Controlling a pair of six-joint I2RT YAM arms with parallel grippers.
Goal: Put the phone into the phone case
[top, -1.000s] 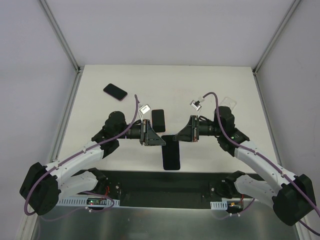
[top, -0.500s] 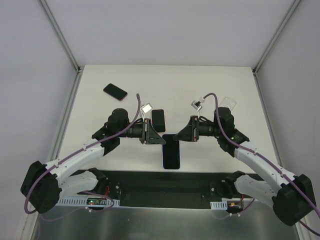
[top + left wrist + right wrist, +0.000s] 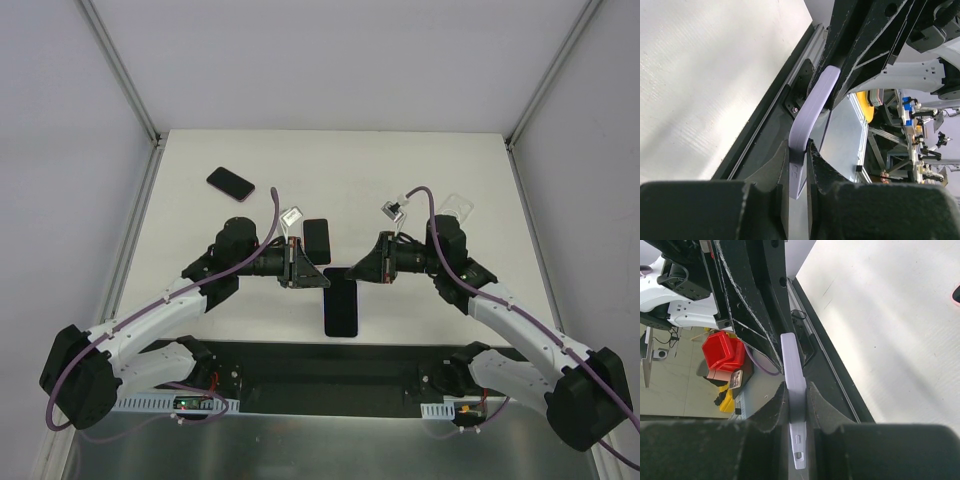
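Now the left gripper (image 3: 324, 282) has clamped onto the lavender case (image 3: 341, 308) at mid-frame. The right gripper (image 3: 354, 275) grips the opposite edge. Whether the phone sits inside cannot be told.

No word, brand, number or sign can be read in any of the views. The only thing like lettering is a small raised mark on the lilac edge of the phone case (image 3: 795, 172), just where the left fingers (image 3: 771, 172) pinch it in the left wrist view. It is too blurred to make out.
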